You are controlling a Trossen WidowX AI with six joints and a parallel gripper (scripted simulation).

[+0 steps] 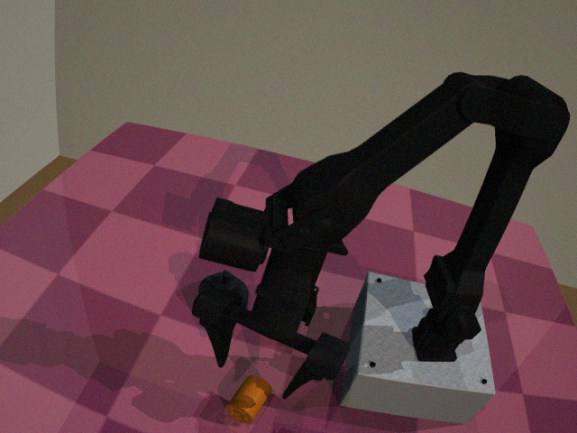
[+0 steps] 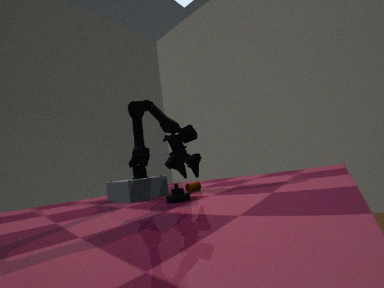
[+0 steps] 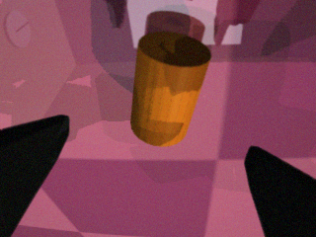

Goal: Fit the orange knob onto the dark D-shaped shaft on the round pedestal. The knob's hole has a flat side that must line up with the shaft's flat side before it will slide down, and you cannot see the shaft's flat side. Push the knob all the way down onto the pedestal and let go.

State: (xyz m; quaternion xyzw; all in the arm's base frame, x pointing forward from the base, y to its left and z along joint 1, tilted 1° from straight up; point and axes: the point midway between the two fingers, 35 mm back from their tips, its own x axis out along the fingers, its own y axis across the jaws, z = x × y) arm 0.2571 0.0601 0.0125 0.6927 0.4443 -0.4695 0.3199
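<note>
Empty claw [image 1: 252, 381] [image 2: 191, 177] [image 3: 160, 139], spread nearly to its widest, above the orange knob [image 1: 249, 399] [image 2: 193, 186] [image 3: 169, 94] lying sideways on the checkered tabletop [image 1: 121, 242] [image 2: 279, 248] [image 3: 123, 197].

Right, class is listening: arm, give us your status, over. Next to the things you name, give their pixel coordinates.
Gripper [image 1: 252, 381] [image 2: 191, 177] [image 3: 160, 139] open, above table. Orange knob [image 1: 249, 399] [image 2: 193, 186] [image 3: 168, 94] lying on its side, off the shaft [image 2: 176, 186]. Nothing seen between fingers and knob.

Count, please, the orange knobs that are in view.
1: the knob lies on its side on the table, below the open gripper.
</note>
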